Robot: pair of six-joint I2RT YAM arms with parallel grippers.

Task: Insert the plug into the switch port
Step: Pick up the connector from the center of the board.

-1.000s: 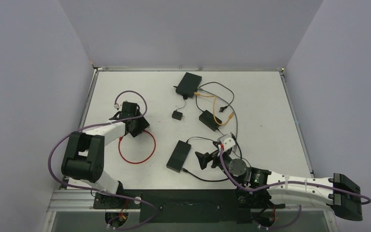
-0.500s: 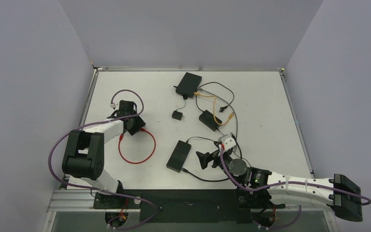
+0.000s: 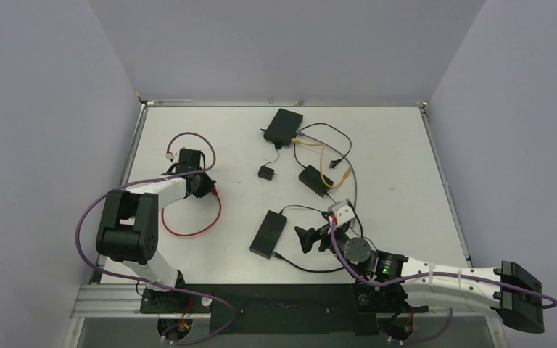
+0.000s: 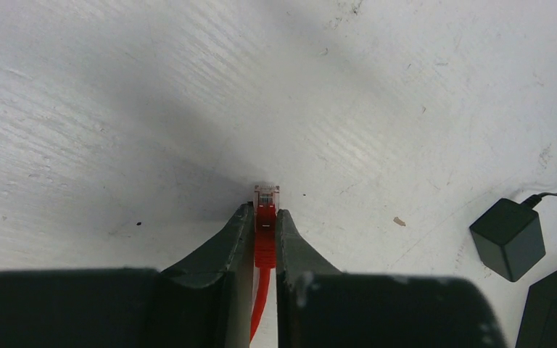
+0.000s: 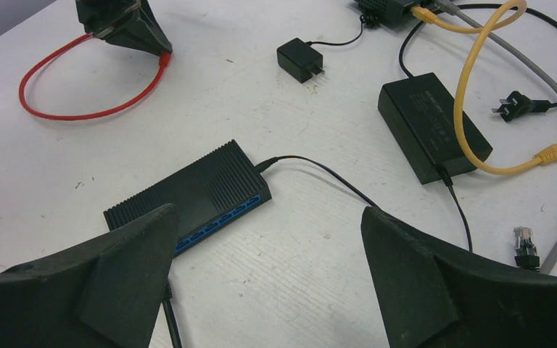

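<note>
A red cable point(image 3: 188, 230) lies in a loop on the white table at the left. Its clear-tipped plug point(image 4: 266, 196) is pinched between my left gripper's point(image 4: 265, 214) shut jaws, low over the table, with the tip poking out in front. The right wrist view shows that gripper point(image 5: 127, 29) at its top left, the red plug point(image 5: 164, 59) at its tip. The black switch point(image 3: 269, 233) lies mid-table, its blue port row point(image 5: 217, 217) facing my right gripper point(image 5: 268, 212). That gripper stands wide open just short of the switch, holding nothing.
A small black adapter point(image 3: 265, 172) sits behind the switch. A second black box point(image 3: 283, 127) at the back has a yellow cable point(image 3: 326, 163) plugged in. A black power brick point(image 3: 313, 180) and a loose black plug point(image 5: 524, 239) on a black cable lie to the right.
My left jaws have closed onto the red plug. The left gripper drifted slightly toward the back and the red loop shifted left. The right arm has not moved.
</note>
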